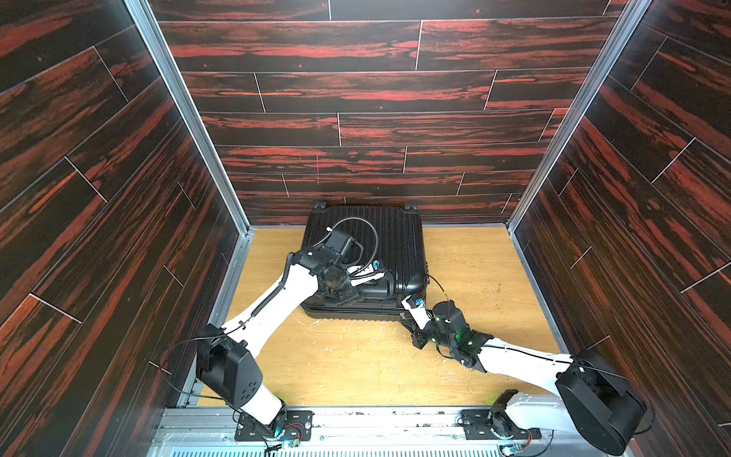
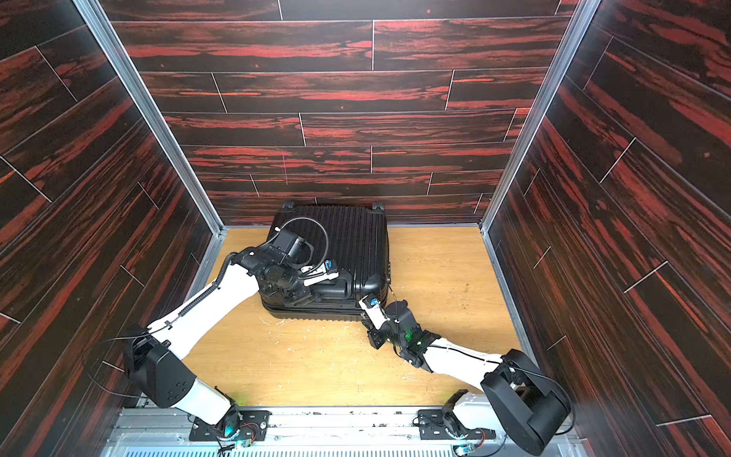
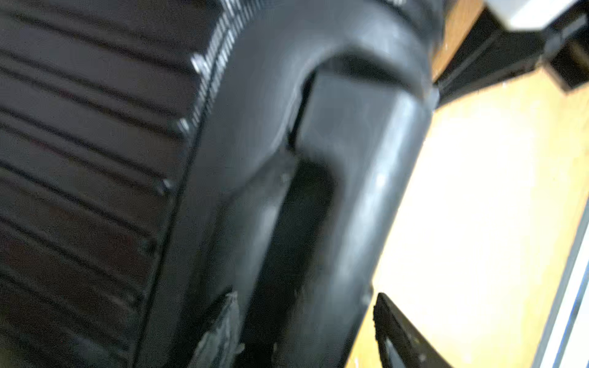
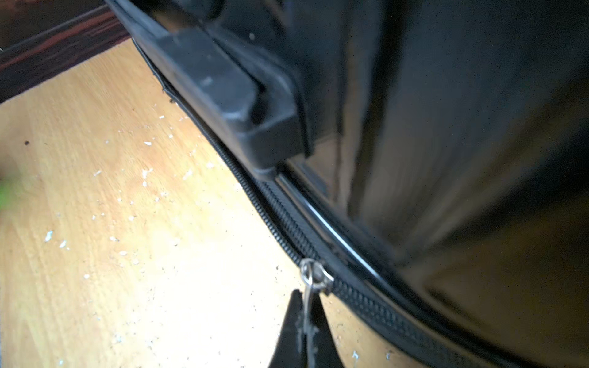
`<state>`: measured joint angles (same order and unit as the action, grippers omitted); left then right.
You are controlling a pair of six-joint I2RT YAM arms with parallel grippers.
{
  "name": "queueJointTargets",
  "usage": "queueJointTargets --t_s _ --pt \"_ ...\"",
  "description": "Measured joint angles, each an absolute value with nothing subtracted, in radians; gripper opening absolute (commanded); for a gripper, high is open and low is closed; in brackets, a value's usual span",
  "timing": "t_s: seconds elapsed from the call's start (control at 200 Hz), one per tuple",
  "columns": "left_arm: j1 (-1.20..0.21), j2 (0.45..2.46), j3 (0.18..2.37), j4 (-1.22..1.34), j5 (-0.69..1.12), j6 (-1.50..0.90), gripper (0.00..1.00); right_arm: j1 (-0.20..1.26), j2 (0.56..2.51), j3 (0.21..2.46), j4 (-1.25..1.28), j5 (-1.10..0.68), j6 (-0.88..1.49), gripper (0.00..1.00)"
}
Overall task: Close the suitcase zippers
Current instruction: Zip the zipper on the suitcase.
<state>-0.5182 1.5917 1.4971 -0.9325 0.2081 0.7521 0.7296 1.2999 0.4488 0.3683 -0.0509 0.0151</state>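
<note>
The suitcase (image 1: 395, 237) sat close against the back wall (image 1: 356, 178); bare bench (image 1: 474, 269) lay open to its right and front.

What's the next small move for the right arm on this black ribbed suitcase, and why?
Probably slide the small silver zipper pull along the seam toward the black moulded handle: the right gripper is shut on its tab, and the thin black zipper track ahead looks unjoined.

Suitcases: we count one black ribbed hard-shell suitcase (image 1: 387, 237).
Wheels: we see two small black wheels (image 1: 320, 205), far side.
Arms: two white-and-black robot arms (image 1: 273, 308).
Zipper pulls: one small silver metal zipper pull (image 4: 314, 277).
</note>
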Motion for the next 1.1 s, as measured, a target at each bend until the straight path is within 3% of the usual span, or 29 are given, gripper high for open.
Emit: queueJointTargets --t_s 0.2,0.456,0.711,1.102 --pt "-0.517 1.665 1.573 -0.991 0.238 0.81 0.54 0.73 1.306 0.452 0.375 -0.059 0.009 0.0" --pt "-0.532 1.711 1.612 -0.982 0.35 0.836 0.45 0.729 1.306 0.452 0.375 -0.065 -0.001 0.0" --pt "-0.567 1.755 1.651 -0.976 0.394 0.835 0.29 0.727 1.306 0.452 0.374 -0.062 -0.004 0.0" --pt "-0.665 1.769 1.654 -0.866 0.315 0.645 0.24 0.717 1.305 0.451 0.376 -0.034 -0.004 0.0"
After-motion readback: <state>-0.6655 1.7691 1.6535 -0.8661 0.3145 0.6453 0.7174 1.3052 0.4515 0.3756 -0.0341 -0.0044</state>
